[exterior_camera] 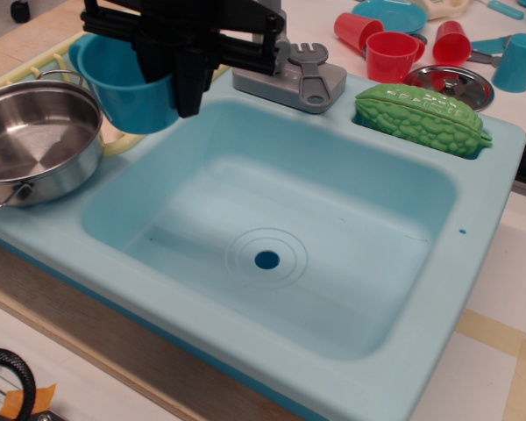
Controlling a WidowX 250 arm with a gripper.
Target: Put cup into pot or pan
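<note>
My black gripper is shut on the rim of the medium-blue cup and holds it upright in the air, above the sink's left edge and the yellow rack. The steel pot with wire loop handles stands at the far left on the sink's ledge, just left of and below the cup. The pot is empty. The cup's handle is visible on its left side.
A light-blue sink basin with a drain hole fills the middle. A yellow dish rack lies behind the pot. A grey faucet, a green bumpy vegetable, red cups, a steel dish and a lighter blue cup stand at the back right.
</note>
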